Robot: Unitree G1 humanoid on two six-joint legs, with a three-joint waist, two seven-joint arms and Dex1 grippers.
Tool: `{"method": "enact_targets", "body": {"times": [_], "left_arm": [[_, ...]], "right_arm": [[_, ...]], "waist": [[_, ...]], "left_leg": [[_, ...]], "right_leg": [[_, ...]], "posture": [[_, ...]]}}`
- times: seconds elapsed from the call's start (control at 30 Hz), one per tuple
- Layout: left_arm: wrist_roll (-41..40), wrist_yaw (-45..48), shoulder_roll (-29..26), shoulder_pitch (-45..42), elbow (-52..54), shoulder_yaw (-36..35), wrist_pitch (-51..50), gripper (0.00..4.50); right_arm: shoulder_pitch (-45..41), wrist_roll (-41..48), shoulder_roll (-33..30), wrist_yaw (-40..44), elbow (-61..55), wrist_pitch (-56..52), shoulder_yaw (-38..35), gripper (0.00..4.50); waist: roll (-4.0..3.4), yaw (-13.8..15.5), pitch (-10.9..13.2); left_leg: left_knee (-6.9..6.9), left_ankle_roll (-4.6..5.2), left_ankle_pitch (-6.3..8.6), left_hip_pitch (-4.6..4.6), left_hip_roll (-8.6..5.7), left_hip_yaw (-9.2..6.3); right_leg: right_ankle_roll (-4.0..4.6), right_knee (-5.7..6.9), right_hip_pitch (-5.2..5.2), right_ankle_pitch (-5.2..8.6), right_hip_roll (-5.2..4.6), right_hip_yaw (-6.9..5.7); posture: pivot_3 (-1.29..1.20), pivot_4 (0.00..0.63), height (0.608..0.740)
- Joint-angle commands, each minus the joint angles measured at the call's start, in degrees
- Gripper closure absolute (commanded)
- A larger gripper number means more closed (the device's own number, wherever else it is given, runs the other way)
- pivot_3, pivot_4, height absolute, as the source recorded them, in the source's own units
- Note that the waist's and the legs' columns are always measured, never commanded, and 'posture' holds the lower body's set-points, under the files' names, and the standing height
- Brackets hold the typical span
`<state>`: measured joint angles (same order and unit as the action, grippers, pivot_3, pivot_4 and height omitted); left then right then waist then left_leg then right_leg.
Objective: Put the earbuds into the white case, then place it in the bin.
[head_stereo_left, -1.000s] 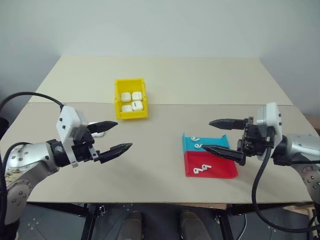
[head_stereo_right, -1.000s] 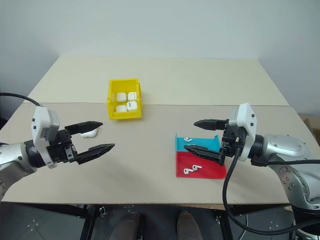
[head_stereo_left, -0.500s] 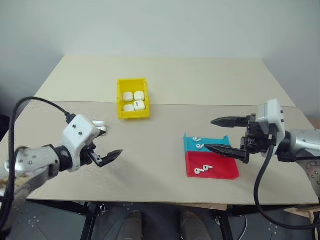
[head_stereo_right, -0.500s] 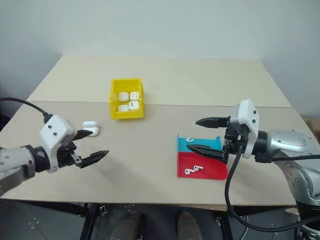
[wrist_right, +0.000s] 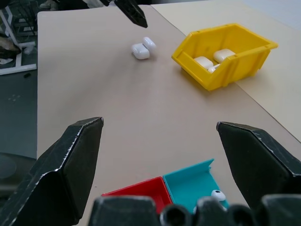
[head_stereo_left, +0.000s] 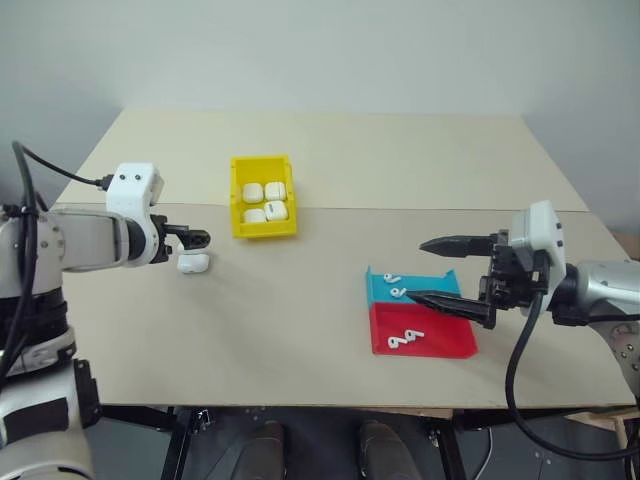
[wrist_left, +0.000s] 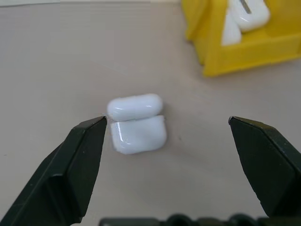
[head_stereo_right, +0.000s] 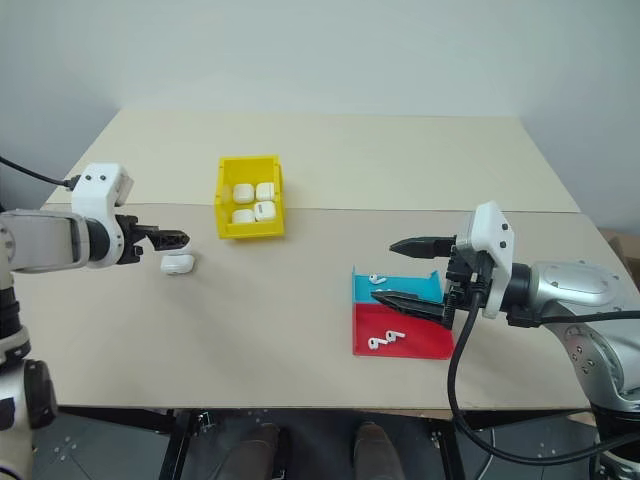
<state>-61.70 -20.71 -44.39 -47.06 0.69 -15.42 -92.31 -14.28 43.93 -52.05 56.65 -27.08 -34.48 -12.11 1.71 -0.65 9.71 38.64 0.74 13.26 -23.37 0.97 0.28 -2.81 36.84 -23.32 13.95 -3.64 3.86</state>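
Left wrist view looks straight down on the small glossy white case (wrist_left: 137, 123), lid flipped up, lying on the beige tabletop (head_stereo_left: 300, 320) just beside the bright yellow plastic bin (head_stereo_left: 262, 196); the left gripper (head_stereo_left: 196, 238) hangs over it, spread wide to straddle it. Well apart from the bin, the tiny white earbuds (head_stereo_left: 404, 339) wait in red and blue trays (head_stereo_left: 440, 343), the right gripper (head_stereo_left: 455, 272) above them, also wide, holding nothing
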Motion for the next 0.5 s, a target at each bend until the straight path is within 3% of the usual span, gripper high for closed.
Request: {"method": "enact_targets", "body": {"times": [0.03,0.27,0.5], "left_arm": [[-5.0,-13.6,1.1,-3.7,-4.5,-1.0,-0.2,0.0],[-7.5,-37.1,11.2,-6.9,-10.1,-8.6,-0.2,0.0],[-14.0,-49.7,14.7,-7.6,-13.8,-11.2,-0.2,0.0]], "right_arm": [[-0.5,0.3,-0.4,-0.2,-1.1,-0.1,-1.0,0.02],[-1.4,0.6,-0.9,0.2,-0.9,-0.6,-0.7,0.02],[-2.6,0.5,-0.9,0.6,-0.4,-1.0,-0.2,0.02]], "waist": [[0.01,0.0,0.0],[0.04,0.2,0.0],[0.06,0.3,0.0]], "left_leg": [[0.0,-0.01,0.0,-0.01,0.0,-0.03],[-0.01,-0.09,-0.04,0.0,-0.16,-0.09],[-0.03,-0.21,-0.09,-0.1,-0.21,-0.12]], "right_leg": [[0.0,0.0,-0.01,0.0,0.0,-0.02],[-0.01,0.1,-0.02,0.0,-0.23,-0.09],[-0.01,0.17,-0.15,-0.01,-0.28,-0.1]], "posture": [[0.0,0.15,0.74],[0.0,0.15,0.74],[0.0,0.15,0.74]]}}
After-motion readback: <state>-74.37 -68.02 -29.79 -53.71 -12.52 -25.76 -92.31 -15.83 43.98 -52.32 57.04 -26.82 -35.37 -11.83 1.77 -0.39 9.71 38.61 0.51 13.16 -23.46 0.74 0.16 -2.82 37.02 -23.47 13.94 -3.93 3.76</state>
